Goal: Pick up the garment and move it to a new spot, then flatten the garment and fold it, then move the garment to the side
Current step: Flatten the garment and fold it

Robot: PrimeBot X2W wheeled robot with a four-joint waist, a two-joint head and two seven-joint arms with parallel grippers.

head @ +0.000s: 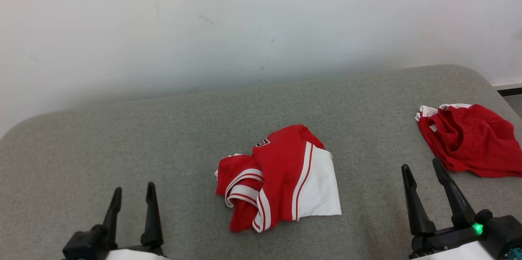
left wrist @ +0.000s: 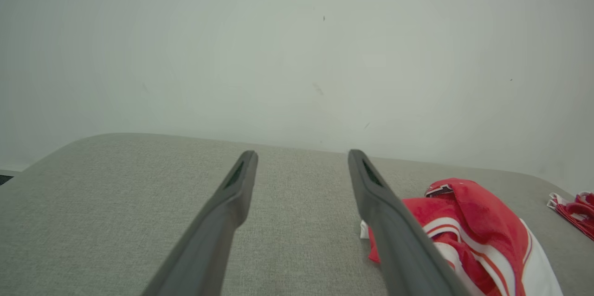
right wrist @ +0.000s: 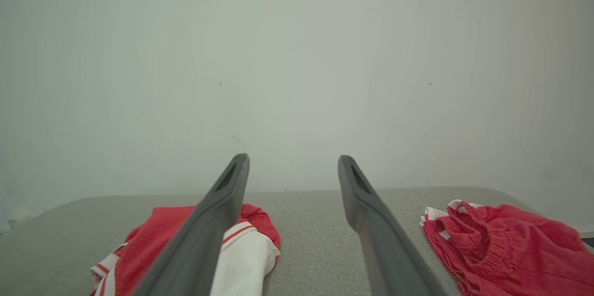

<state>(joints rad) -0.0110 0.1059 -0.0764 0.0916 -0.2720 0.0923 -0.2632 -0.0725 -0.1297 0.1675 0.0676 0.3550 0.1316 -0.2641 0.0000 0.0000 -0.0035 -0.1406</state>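
Though rumpled, red garment (head: pixel 281 170) (white-striped)

Garment (head: pixel 281 178) left of shorts (head: pixel 469 139) (well apart)

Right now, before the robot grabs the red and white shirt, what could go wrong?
The shirt lies bunched in folds, so the open left gripper might pinch only one layer and drag the rest. The red shorts sit close to the open right gripper, which could snag them instead.
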